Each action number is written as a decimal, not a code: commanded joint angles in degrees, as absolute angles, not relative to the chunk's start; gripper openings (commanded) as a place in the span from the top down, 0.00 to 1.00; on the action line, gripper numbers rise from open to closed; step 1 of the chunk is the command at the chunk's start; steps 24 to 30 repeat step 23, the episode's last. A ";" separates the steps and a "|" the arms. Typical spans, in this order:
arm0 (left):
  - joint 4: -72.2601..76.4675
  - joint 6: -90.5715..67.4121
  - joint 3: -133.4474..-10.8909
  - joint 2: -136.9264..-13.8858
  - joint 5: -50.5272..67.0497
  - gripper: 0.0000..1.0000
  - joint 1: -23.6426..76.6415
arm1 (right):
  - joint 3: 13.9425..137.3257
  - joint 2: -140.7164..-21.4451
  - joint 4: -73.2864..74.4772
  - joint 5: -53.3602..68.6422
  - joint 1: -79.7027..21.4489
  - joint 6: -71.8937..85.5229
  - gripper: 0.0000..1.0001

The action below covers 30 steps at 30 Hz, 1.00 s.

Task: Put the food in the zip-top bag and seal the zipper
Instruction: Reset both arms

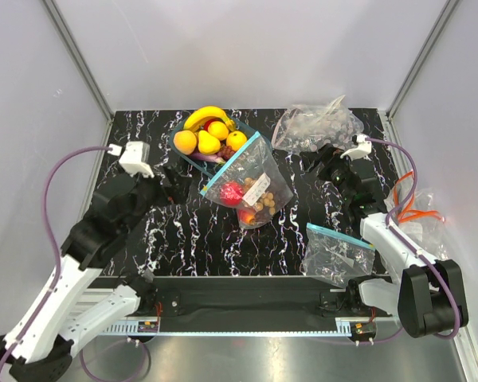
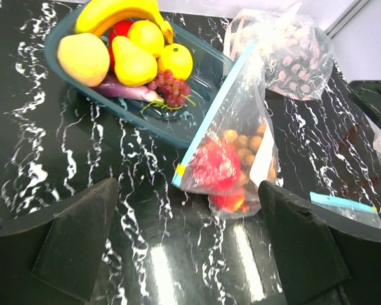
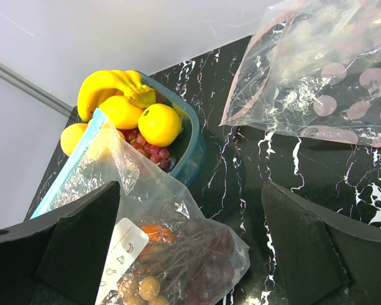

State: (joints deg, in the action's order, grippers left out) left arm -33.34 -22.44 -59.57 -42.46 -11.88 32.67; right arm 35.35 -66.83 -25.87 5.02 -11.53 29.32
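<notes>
Top view first: the zip-top bag (image 1: 251,189) lies mid-table with its mouth end propped on the bowl (image 1: 185,159). The zipper (image 1: 233,163) slants along that rim. Some of the food (image 1: 233,191) is inside the bag, a red apple and tan nuts among it. A banana (image 1: 207,116) and yellow fruits sit in the bowl. The left gripper (image 1: 169,189) hangs just left of the bag and the right gripper (image 1: 328,165) is off to its right; neither touches it. A wrinkled bag (image 1: 315,127) sits far right, and a flat bag (image 1: 334,253) lies near the right arm's base.

Left wrist now: the fingers (image 2: 76,241) are spread wide with nothing between them. The bag rests ahead on the table, apart from them, with the apple pressed against the plastic.

Right wrist: the fingers (image 3: 305,254) are splayed and empty too. The bag is close below, with dark grapes (image 3: 203,260) showing through it.
</notes>
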 commanded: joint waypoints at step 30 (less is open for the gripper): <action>-39.82 -13.27 -52.65 -32.96 -11.08 0.01 32.52 | 35.60 -68.82 -31.90 6.59 -11.87 29.27 0.00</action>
